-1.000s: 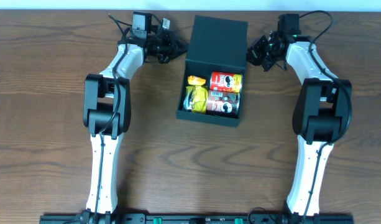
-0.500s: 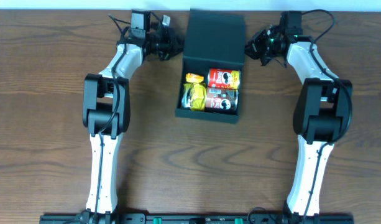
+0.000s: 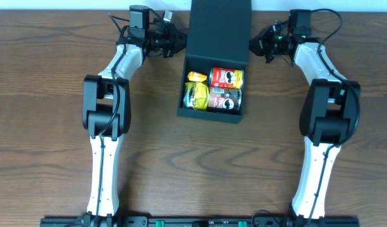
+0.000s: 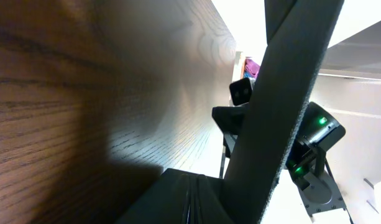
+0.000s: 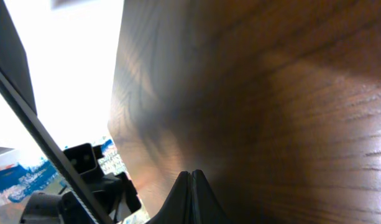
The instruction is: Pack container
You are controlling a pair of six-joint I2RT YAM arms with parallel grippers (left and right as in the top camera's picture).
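The dark teal-black container [image 3: 211, 112] stands open at the table's back middle, its flap lid [image 3: 219, 31] leaning back toward the far edge. Inside lie two red snack cans [image 3: 226, 78] [image 3: 225, 100] and yellow packets [image 3: 197, 96]. My left gripper [image 3: 179, 44] is shut, its tip against the lid's left edge; the left wrist view shows the shut fingers [image 4: 189, 199] beside the lid's dark edge [image 4: 283, 106]. My right gripper [image 3: 254, 46] is shut at the lid's right edge; the right wrist view shows the shut fingers [image 5: 191, 198] and the lid's edge [image 5: 28, 124].
The brown wooden table [image 3: 54, 139] runs all around the box. The table's far edge lies just behind the lid. Both arms reach to the back, one on each side of the box.
The box has slid toward the far edge and its lid has swung up, more upright. Both grippers moved back with it, staying at the lid's sides.
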